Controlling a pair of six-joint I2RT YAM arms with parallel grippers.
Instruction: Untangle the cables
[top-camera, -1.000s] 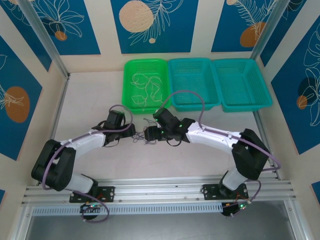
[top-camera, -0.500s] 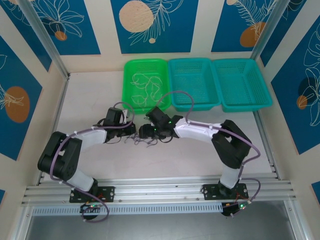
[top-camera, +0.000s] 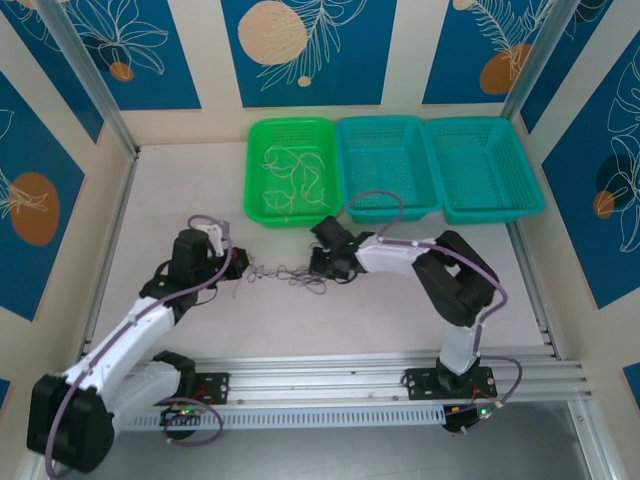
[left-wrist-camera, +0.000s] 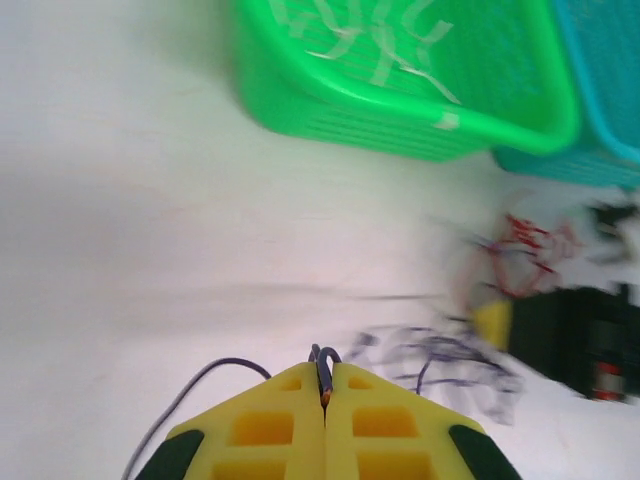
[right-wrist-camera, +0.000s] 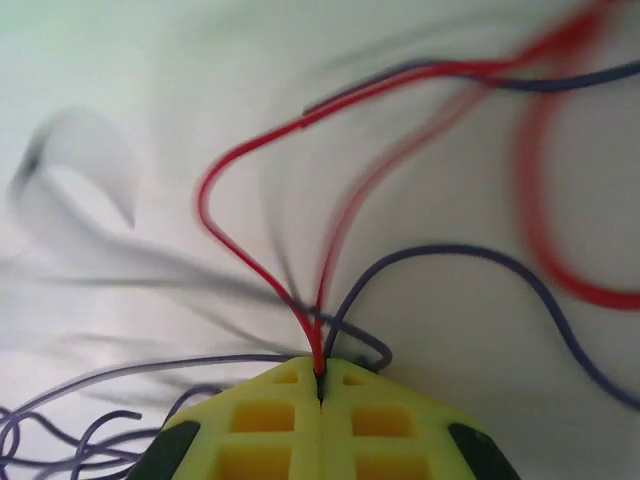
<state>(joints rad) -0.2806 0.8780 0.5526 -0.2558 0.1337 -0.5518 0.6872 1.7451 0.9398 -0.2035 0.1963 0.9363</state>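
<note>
Fingers (right-wrist-camera: 275, 415) of the right gripper (right-wrist-camera: 318, 380) are pinched on the red cable (right-wrist-camera: 240, 165), and a dark cable (left-wrist-camera: 322, 366) is clamped by the left gripper (left-wrist-camera: 324, 388). The tangle (top-camera: 290, 273) is stretched on the table (top-camera: 180, 190) between them, near the green basket (top-camera: 250, 185).

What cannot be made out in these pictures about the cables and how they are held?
- Top external view: the cables are too thin to show where they cross.
- Left wrist view: the tangle is motion-blurred; the left gripper hides part of the dark cable it pinches.
- Right wrist view: the red cable in the right gripper leaves the frame at the right edge; the left side is blurred.
</note>
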